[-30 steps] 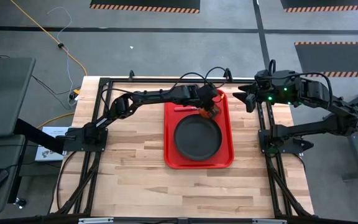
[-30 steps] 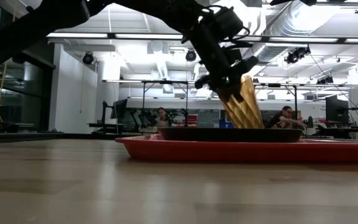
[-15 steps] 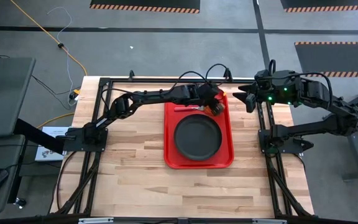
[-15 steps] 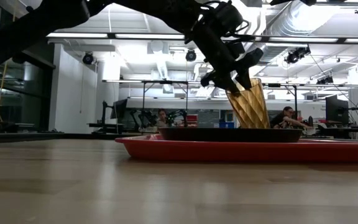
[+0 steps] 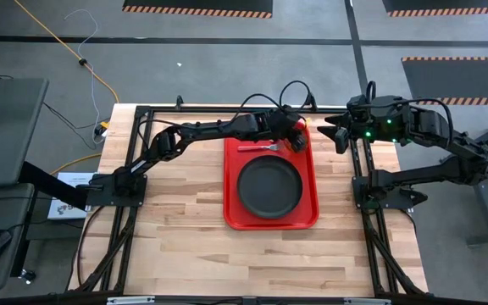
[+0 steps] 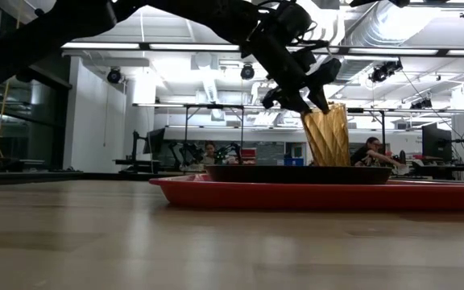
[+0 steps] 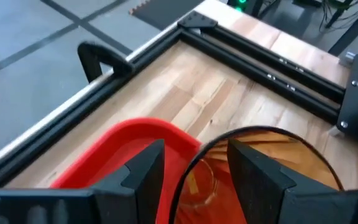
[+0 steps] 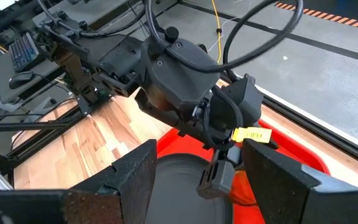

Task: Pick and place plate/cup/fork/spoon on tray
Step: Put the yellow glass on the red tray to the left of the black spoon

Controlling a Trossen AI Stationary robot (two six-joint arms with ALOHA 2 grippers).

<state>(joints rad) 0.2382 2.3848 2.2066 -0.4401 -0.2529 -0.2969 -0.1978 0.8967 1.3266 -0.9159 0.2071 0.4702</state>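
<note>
High view: going left to right, the left arm reaches across the surface (image 5: pixel 176 220) to the far right corner of the tray (image 5: pixel 231 182), and its hand (image 5: pixel 293 137) sits right above the cup (image 5: pixel 298 144). Low view puts the cup (image 6: pixel 329 137) upright on the tray (image 6: pixel 216 192) behind the plate (image 6: pixel 296 173), with the left hand (image 6: pixel 308 95) at its rim. From the left wrist view the fingers (image 7: pixel 145 171) stand parted over the cup's mouth (image 7: pixel 260 162), one outside the rim and one over the opening, with a gap showing, so I judge the cup is let go or nearly so, though I cannot tell whether a finger touches the rim.

That is the relation the next move turns on: the cup lies straight below the left hand, its long axis vertical, so the hand should lift straight up rather than sideways, or it may tip the cup.

The fork (image 5: pixel 257 147) lies on the tray just left of the cup, long axis left to right, far of the plate (image 5: pixel 268 185).

The right hand (image 5: pixel 337 134) waits off the tray's far right corner, fingers wide and empty; the left hand is far nearer the cup.

Count: one tray, one plate, one cup, one fork; no spoon is visible.
</note>
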